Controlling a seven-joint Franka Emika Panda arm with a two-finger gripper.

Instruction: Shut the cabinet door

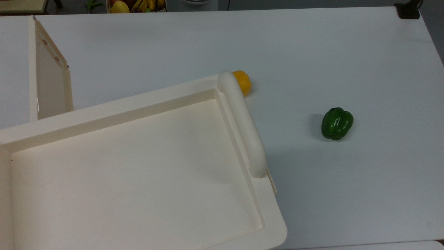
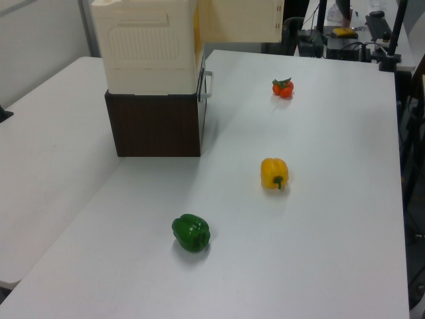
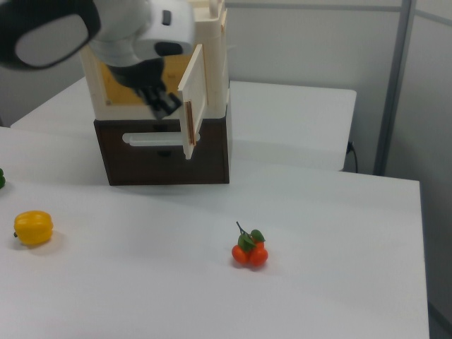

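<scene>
The cabinet door [image 1: 52, 83] is a thin cream panel with a tan inner face, swung open from the cream cabinet [image 2: 146, 46] that sits on a dark brown base [image 2: 156, 123]. In the right view the cabinet door [image 3: 192, 99] stands out towards the camera, and in the left view the cabinet door [image 2: 239, 20] sticks out to the cabinet's right. My gripper [image 3: 164, 104] hangs from the white arm just to the right view's left of the door, in front of the open cabinet, close to the door's inner face.
A yellow pepper [image 2: 274, 173], a green pepper [image 2: 191, 232] and a small bunch of tomatoes [image 3: 248, 251] lie spread on the white table [image 1: 347, 52]. The cabinet's recessed top [image 1: 138, 166] has a thick bar handle [image 1: 242, 125]. Equipment stands beyond the table's far end [image 2: 345, 33].
</scene>
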